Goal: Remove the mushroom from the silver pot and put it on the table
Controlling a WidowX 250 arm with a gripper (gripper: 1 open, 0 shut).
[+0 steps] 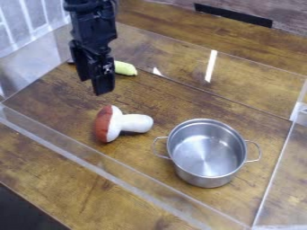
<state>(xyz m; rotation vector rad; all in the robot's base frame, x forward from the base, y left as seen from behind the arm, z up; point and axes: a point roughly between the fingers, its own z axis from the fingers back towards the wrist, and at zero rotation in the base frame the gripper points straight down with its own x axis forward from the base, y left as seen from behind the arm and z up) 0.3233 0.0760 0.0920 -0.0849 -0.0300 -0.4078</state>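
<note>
The mushroom [118, 122] lies on its side on the table [72, 99], reddish-brown cap to the left and white stem pointing right toward the pot. The silver pot [206, 152] stands upright just right of it, with nothing inside. My gripper [95, 77] hangs above the table behind and left of the mushroom, well apart from it. Its black fingers point down and stand open with nothing between them.
A small yellow-green vegetable [124, 68] lies behind the gripper, partly hidden by it. Clear acrylic walls [132, 184] edge the table at the front, left and right. A white rack [27, 20] stands at the back left.
</note>
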